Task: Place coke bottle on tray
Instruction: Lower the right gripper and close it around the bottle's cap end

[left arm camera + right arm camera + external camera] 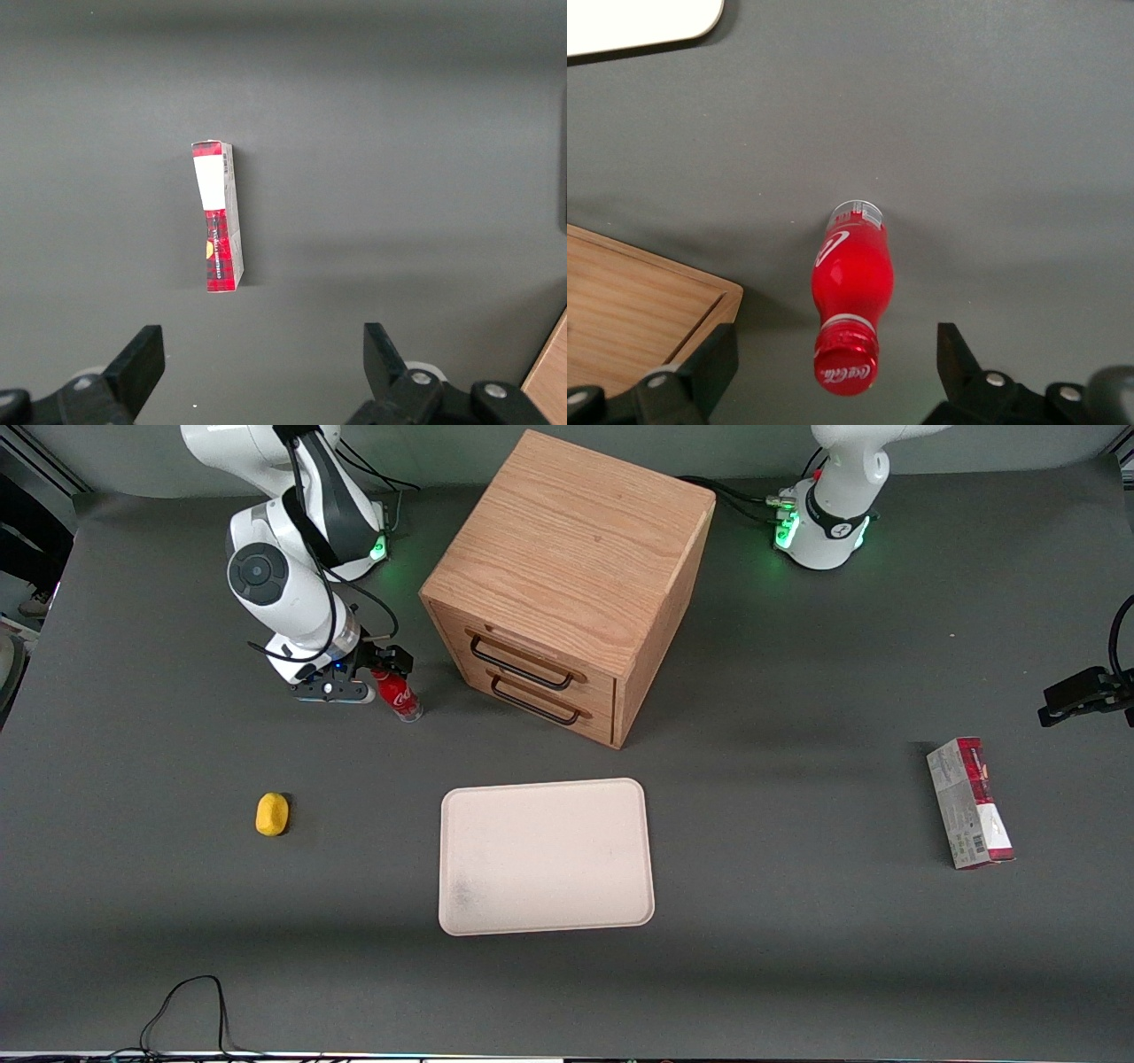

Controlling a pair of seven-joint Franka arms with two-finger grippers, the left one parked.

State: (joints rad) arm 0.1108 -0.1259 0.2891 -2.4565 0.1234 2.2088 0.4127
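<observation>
Right wrist cam: we see the coke bottle [852, 292] standing up on the table, beside the wood drawer box [567, 584] & farther from the front cam than the tray [545, 856]. Our gripper [833, 367] is wide open round its cap, not holding yet. Bottle's thin, so a bump from one finger [700, 372] could tip it.

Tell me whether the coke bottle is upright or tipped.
Upright: the coke bottle stands on its clear base, cap up, between the open tool fingers.
</observation>
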